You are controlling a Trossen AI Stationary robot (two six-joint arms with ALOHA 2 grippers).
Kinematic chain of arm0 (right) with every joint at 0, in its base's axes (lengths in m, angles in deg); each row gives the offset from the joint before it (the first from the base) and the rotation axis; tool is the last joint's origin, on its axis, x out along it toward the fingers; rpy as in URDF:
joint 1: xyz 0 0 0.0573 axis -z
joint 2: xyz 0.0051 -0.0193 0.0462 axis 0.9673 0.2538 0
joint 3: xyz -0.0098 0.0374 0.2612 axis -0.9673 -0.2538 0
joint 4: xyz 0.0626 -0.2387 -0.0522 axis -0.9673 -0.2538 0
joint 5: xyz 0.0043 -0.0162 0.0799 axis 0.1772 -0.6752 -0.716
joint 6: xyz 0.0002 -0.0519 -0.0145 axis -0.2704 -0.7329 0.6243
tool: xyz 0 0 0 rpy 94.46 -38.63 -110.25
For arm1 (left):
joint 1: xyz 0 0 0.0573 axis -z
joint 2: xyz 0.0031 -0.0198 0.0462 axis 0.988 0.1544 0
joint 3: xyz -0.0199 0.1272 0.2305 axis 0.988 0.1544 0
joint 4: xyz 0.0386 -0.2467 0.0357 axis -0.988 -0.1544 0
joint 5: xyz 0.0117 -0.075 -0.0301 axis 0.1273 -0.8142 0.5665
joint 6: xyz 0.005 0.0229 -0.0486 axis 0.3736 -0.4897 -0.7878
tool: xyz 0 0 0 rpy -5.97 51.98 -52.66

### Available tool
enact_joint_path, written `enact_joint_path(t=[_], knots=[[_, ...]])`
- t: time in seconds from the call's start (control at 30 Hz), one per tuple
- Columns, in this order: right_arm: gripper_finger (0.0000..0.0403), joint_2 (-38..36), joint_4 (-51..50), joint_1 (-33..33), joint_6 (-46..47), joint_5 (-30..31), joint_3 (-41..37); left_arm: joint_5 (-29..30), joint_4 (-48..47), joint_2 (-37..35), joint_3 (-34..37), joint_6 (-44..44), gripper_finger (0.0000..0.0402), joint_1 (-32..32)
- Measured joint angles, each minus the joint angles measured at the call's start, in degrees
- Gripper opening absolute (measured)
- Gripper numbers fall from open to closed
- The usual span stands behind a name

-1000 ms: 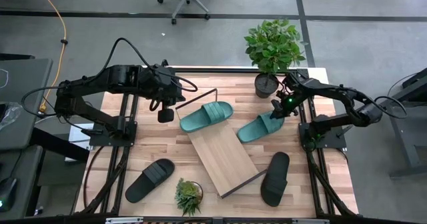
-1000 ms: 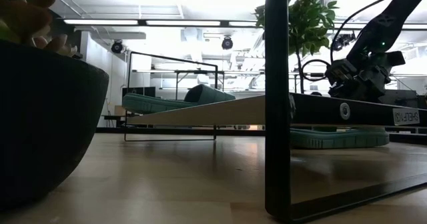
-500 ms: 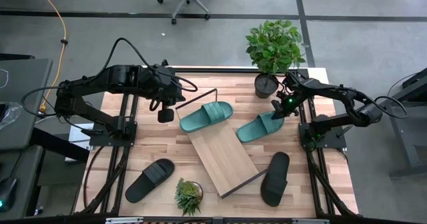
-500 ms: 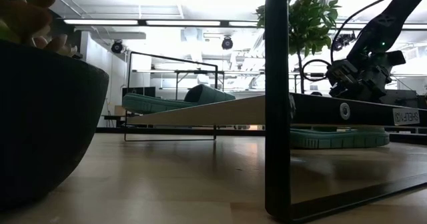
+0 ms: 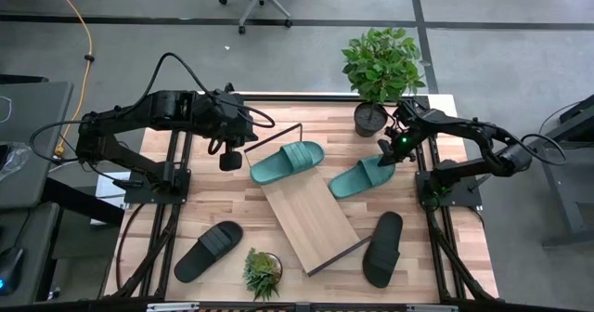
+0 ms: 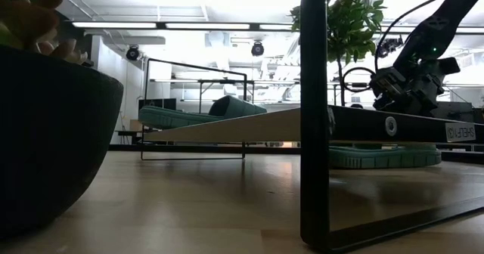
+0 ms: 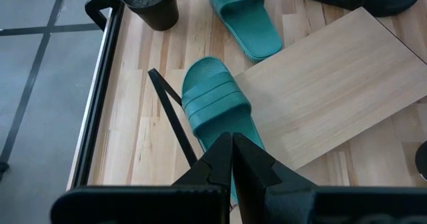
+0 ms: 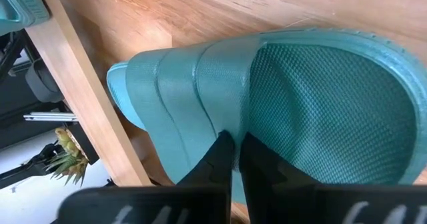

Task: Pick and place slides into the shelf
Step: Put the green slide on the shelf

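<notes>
Item, left of frame: your left end effector (image 5: 230, 156) hangs over the upper left of the worktop (image 5: 209, 210), fingers pressed together on nothing, just beside the shelf's upper end. Leave it waiting.

Item, lower left: one black slide (image 5: 208, 251) flat on the worktop, well apart from the shelf, with a small potted plant (image 5: 262, 272) near it.

Item, centre: the shelf (image 5: 306, 221), a slanted light-wood board on a black wire frame, running diagonally from upper centre to lower right of centre. One teal slide (image 5: 287, 162) already lies across its upper end.

Item, right of centre: the second teal slide (image 5: 366, 176) on the worktop beside the shelf. Your right end effector (image 5: 387, 150) is at its strap end, fingers (image 8: 223, 159) closed on the edge of the ribbed strap.

Item, lower right: the second black slide (image 5: 382, 248), near the shelf's lower end.

Item, upper right: a large potted plant (image 5: 379, 71), close behind your right arm.

Handling note: the pinch looks thin, so lift slowly and straight, watch for the rubber slipping, then carry it toward the bare board below its mate, clear of the wire frame.
</notes>
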Motion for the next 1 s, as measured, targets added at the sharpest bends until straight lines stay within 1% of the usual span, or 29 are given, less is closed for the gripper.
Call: enact_joint_path(t=[0.17,0.4,0.73,1.0], knots=[[0.0000,-2.16,-1.64,0.02,-0.59,0.07,0.00,0.00,0.00,0.00,0.00,0.01,0.0003,0.00],[0.0000,-8.98,-4.26,0.00,0.72,-0.04,-0.02,0.00,0.00,0.00,-0.01,0.06,0.0003,0.00],[0.0000,-16.44,-9.60,0.00,0.81,-0.23,-0.02,0.00,0.03,0.02,-0.01,0.02,0.0003,0.00],[0.0000,-24.65,-10.11,0.00,5.32,-2.74,-0.02,0.00,0.04,0.02,0.00,-0.29,0.0003,0.00]])
